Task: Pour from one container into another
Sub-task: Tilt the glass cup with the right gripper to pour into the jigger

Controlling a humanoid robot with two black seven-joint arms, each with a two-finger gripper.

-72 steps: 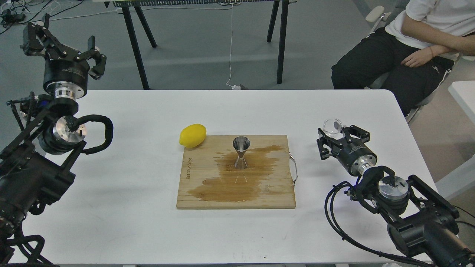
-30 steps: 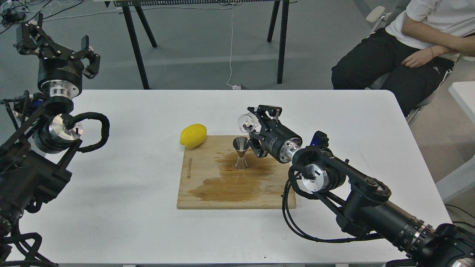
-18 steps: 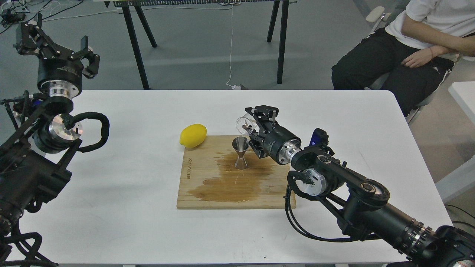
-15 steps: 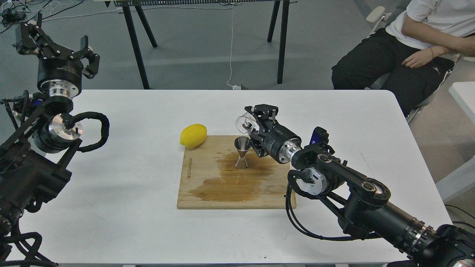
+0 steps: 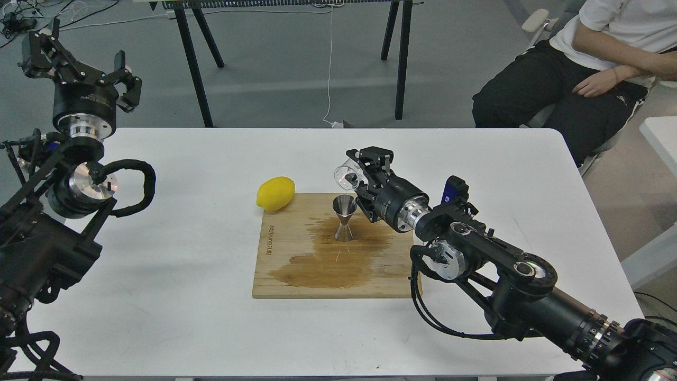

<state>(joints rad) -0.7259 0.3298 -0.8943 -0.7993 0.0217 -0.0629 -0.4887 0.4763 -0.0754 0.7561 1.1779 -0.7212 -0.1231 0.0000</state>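
A shiny steel jigger (image 5: 344, 218) stands upright on the wooden cutting board (image 5: 296, 275), in the middle of a dark wet stain. Just above and a little behind it hangs the small clear glass cup (image 5: 346, 177), tipped on its side with its mouth turned left and down toward the jigger's top. My right gripper (image 5: 360, 172) is shut on the cup. My left gripper (image 5: 79, 55) is raised beyond the table's far left corner, fingers spread open, holding nothing.
A yellow lemon (image 5: 275, 193) lies at the board's far left corner. The board has a metal handle (image 5: 419, 238) on its right edge, partly behind my right arm. A seated person (image 5: 582, 69) is past the table's far right corner.
My right arm carried the cup from the table's right side over to the jigger. In the last second the cup has tilted a bit more and shifted slightly left. The left arm hardly moved.
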